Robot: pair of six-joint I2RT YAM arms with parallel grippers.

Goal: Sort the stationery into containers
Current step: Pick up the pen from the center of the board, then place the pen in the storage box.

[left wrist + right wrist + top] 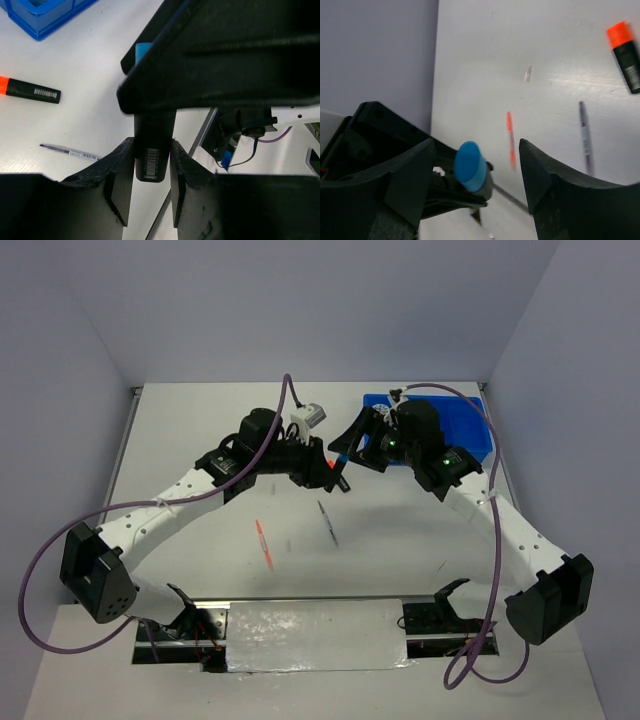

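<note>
My left gripper is shut on the black body of a blue-capped highlighter and holds it above the table; in the top view it is at mid-table. My right gripper is open, its jaws standing on either side of the highlighter's blue cap with gaps on both sides. In the top view the right gripper meets the left one just left of the blue tray. An orange-capped highlighter, a grey pen and an orange pen lie on the table.
The blue tray's corner shows at the upper left of the left wrist view. The grey pen, orange pen and orange-capped highlighter show in the right wrist view. Grey walls enclose the table.
</note>
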